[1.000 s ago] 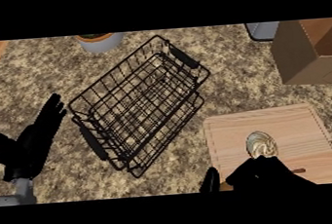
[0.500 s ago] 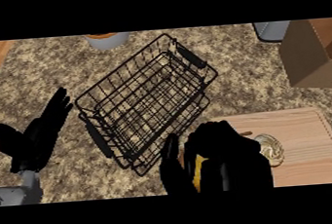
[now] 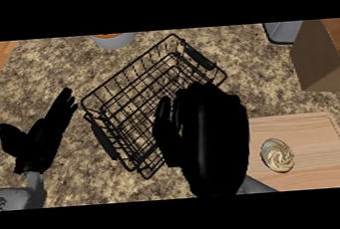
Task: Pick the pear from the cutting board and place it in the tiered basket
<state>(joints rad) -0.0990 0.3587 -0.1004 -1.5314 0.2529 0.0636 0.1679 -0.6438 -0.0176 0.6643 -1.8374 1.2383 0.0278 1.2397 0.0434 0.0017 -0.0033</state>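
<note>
On the cutting board (image 3: 308,142), toward its left half, lies a pale swirled thing, not the pear, seen roughly end-on, so no long axis can be read from this head view. It sits free on the wood, with nothing around it. Just to its left, very near but apparently not touching, hangs the right hand (image 3: 208,139), a large dark mass raised toward the camera and overlapping both the board's left edge and the right side of the tiered basket (image 3: 139,96). Its back faces the view; the fingers (image 3: 164,124) point up the picture and look together, curled on the pear, which they hide. I judge it closed and carrying the pear, since a bit of yellow showed in it a little earlier.

So the pear is in that hand, while the basket lies to its left and farther up. The right hand is by far the nearer of the 2. It already has the fruit and is carrying it toward the wire basket, which stands tilted diagonally on the speckled counter (image 3: 45,75).

Well apart, at the view's left, the left hand (image 3: 38,138) rests spread, fingers up, beside the basket's left rim.
</note>
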